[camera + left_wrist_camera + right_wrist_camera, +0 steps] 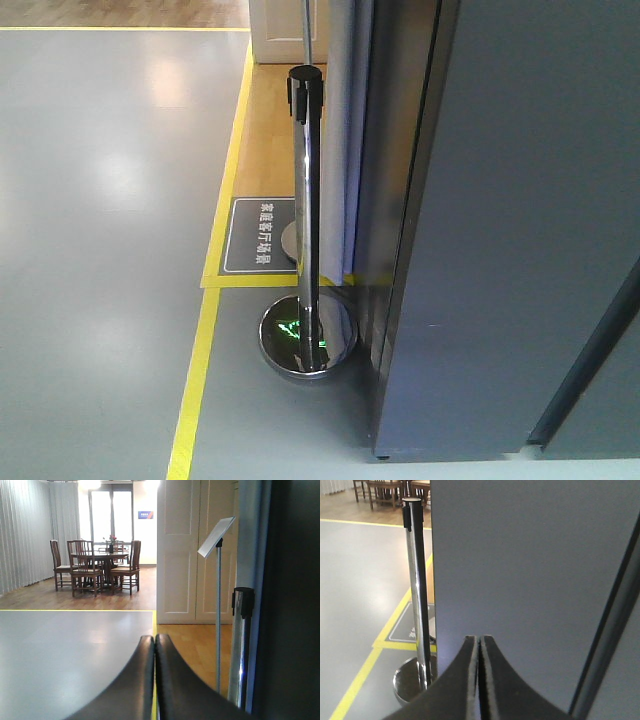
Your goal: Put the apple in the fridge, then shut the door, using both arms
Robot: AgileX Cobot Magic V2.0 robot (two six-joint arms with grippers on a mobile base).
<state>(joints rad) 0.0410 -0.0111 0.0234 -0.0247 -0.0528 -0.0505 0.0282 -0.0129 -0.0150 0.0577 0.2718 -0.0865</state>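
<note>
The fridge (520, 220) fills the right side of the front view as a tall dark grey slab, its long axis upright and its flat outer face turned toward the camera. A dark seam (590, 370) runs slantwise down its lower right part; whether that marks the door edge cannot be told. No apple shows in any view.

Just left of the fridge stands a chrome barrier post (306, 220) on a round polished base (308, 338), close to the fridge's lower corner. Yellow floor tape (205, 340) runs beside it, with a dark floor sign (255, 235) behind.

The left tool (155, 642) has its black fingers pressed together, empty, aimed at the open floor toward a distant dining table (100, 560) and a sign stand (217, 535). The right tool (479, 642) is likewise closed on nothing, pointing at the fridge's grey face.
</note>
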